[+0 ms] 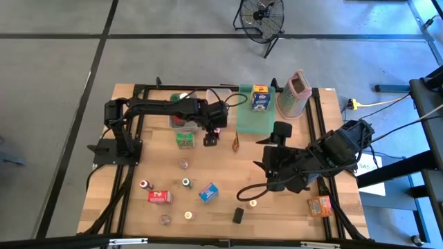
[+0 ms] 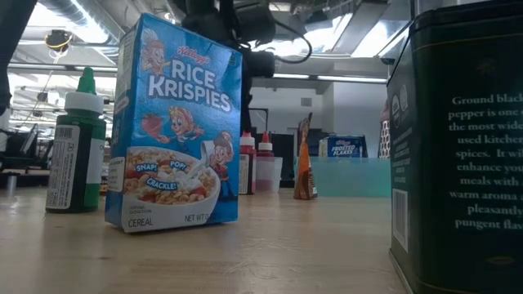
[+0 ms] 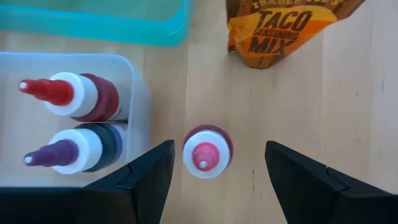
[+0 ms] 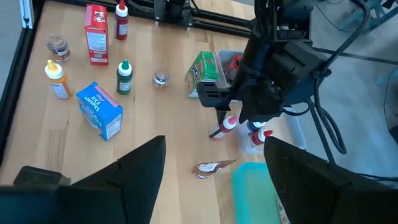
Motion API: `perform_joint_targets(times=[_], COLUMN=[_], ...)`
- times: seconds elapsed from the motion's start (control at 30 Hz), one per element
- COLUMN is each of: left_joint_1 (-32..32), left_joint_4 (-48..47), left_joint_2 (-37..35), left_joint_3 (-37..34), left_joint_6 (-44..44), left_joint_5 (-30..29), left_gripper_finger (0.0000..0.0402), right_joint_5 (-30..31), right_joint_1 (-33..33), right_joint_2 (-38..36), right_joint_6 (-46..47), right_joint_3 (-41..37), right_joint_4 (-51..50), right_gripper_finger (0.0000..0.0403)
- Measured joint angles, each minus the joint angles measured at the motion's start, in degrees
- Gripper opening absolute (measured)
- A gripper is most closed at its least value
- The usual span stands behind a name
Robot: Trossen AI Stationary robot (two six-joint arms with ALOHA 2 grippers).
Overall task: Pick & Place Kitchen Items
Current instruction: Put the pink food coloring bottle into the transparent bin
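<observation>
Two dark fingers of the left gripper point(image 3: 211, 177) stand wide apart, flanking but not touching a small pink-capped bottle point(image 3: 207, 151) upright on the wooden table point(image 3: 298, 106), low centre of the left wrist frame. At left, a clear plastic bin point(image 3: 134, 81) holds a red-capped bottle point(image 3: 68, 93) and a purple-capped bottle point(image 3: 71, 150). Upper right: an orange taco seasoning packet point(image 3: 280, 28). The teal tray point(image 1: 252, 114) carries a blue cereal box point(image 1: 259, 97). Right gripper point(image 4: 211, 174), lower centre of its wrist frame, gapes wide, empty.
</observation>
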Motion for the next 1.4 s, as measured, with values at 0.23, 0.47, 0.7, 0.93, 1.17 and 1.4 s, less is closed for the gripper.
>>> perform_joint_targets(times=[0.23, 0.47, 0.7, 0.93, 1.17, 1.4], left_joint_1=[0.1, 0.1, 0.1, 0.3, 0.3, 0.3], left_joint_4=[0.0, 0.1, 0.2, 0.4, 0.5, 0.8], left_joint_2=[0.0, 0.0, 0.0, 0.0, 0.0, 2.4], left_joint_3=[0.0, 0.0, 0.0, 0.0, 0.0, 0.0], left_joint_6=[1.0, 1.1, 1.6, 2.5, 2.6, 2.5], left_joint_5=[0.3, 1.8, 1.5, 0.2, 0.1, 0.3], left_gripper_finger=[0.0246, 0.0246, 0.0246, 0.0246, 0.0246, 0.0246], right_joint_5=[0.0, 0.0, 0.0, 0.0, 0.0, 0.0], right_joint_1=[0.0, 0.0, 0.8, 1.1, 1.1, 1.1], right_joint_2=[-0.1, -0.2, -0.2, -0.2, -0.2, -0.2], right_joint_6=[-0.4, -0.4, 0.3, 0.7, 1.1, 1.1], right_joint_3=[0.0, 0.0, 0.0, 0.0, 0.0, 0.0], right_joint_4=[0.0, 0.0, 0.0, 0.0, 0.0, 0.0], right_gripper_finger=[0.0275, 0.0275, 0.0275, 0.0275, 0.0275, 0.0275])
